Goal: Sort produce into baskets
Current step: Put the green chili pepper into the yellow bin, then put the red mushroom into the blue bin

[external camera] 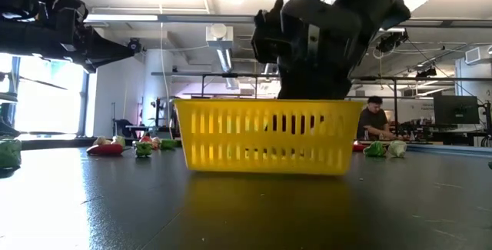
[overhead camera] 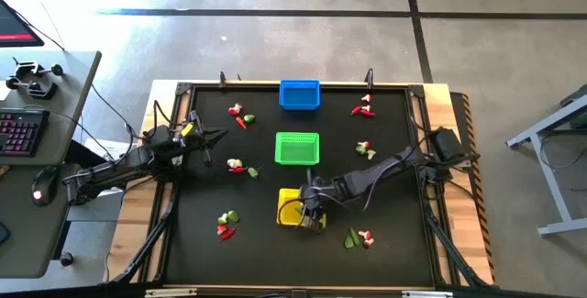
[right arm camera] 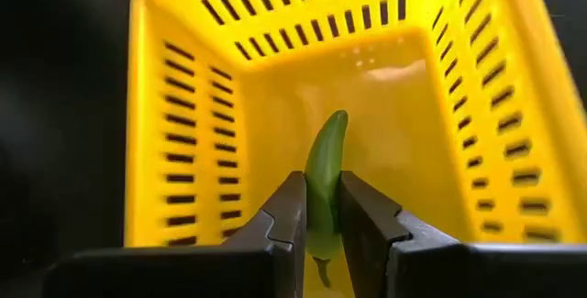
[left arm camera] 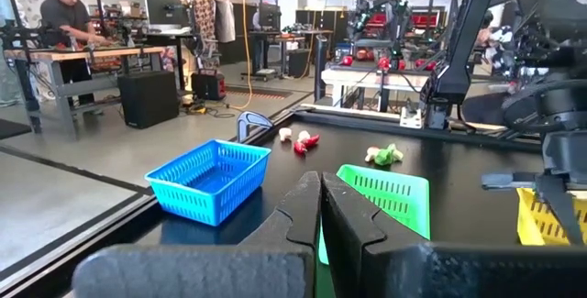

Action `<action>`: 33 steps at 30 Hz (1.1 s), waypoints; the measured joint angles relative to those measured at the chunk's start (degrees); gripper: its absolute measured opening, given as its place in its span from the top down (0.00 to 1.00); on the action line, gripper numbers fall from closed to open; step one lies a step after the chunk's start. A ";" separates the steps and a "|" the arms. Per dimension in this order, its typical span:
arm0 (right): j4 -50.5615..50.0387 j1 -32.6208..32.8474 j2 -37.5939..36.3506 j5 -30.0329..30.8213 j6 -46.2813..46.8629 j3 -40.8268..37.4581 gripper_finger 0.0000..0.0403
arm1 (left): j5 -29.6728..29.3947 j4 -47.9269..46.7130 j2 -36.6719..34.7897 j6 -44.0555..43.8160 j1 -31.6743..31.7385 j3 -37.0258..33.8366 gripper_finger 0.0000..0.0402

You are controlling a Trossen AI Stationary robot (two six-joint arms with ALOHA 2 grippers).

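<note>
Green chilli (right arm camera: 325,183) is hanging pinched in the right claw (right arm camera: 321,211) over the yellow basket (right arm camera: 183,151); releasing off-centre risks bouncing it out. Left claw (left arm camera: 320,208) is waiting closed.

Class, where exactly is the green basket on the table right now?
In the high view, the green basket sits mid-table, between the blue basket beyond it and the yellow basket nearer the camera's bottom edge.

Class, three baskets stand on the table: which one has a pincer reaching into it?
The yellow basket: the right pincer is inside it, shut on a green piece. The green basket and blue basket stand untouched.
</note>
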 joint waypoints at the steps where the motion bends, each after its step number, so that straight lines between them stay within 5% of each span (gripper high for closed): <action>1: 0.12 -0.18 0.00 -0.07 -0.01 0.00 0.90 | 0.00 -0.01 -0.01 0.00 0.01 0.00 1.00; 9: -1.85 -0.42 0.00 -0.33 -2.37 1.87 0.78 | 0.00 -0.04 -0.01 0.00 0.01 0.00 1.00; 18: -11.15 -1.79 -0.08 -3.36 -14.98 9.61 0.62 | 0.00 0.53 -0.02 -0.17 0.02 0.00 1.00; 22: -21.78 -3.57 -0.27 -3.75 -19.28 16.20 0.68 | 0.00 0.53 -0.02 -0.16 0.01 0.00 1.00; 27: -31.07 -6.26 -0.65 -0.48 -26.71 22.12 0.89 | 0.02 0.85 0.00 -1.43 -0.02 0.00 1.00; 29: -31.45 -7.81 -1.35 0.56 -28.90 22.31 0.97 | 0.00 0.85 -0.02 -2.62 -0.02 0.00 1.00; 33: -25.24 -10.66 -1.55 3.11 -30.54 19.66 0.97 | 0.02 0.80 0.00 -2.51 -0.02 -0.01 1.00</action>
